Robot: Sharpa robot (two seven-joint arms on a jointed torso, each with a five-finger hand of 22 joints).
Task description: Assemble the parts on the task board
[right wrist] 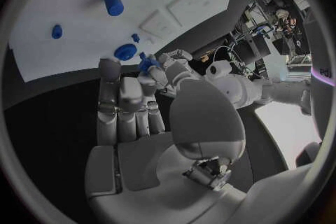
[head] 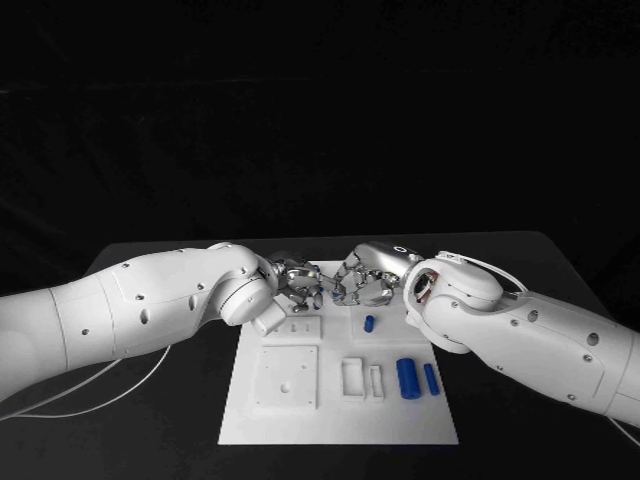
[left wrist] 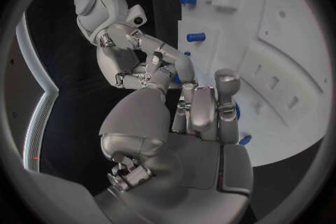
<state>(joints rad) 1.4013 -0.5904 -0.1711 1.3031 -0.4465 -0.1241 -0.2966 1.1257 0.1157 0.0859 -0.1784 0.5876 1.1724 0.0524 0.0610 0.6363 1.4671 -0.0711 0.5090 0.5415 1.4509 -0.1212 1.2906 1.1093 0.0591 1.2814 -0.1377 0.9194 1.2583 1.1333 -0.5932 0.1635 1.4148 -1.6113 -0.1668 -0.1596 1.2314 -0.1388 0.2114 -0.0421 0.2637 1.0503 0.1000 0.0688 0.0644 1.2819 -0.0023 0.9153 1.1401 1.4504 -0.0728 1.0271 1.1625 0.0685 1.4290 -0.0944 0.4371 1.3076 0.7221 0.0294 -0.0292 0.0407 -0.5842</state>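
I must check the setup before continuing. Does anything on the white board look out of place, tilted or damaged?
Nothing stands out. The task board lies flat and looks whole. Two blue parts lie side by side near its right edge, and a smaller one sits further back. The left hand and right hand meet over the far end, hiding what lies beneath.

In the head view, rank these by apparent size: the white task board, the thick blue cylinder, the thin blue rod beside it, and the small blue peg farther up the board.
1. task board
2. thick blue cylinder
3. thin blue rod, similar length but slimmer
4. small blue peg; it lies farther from the camera, so its rank is less sure.
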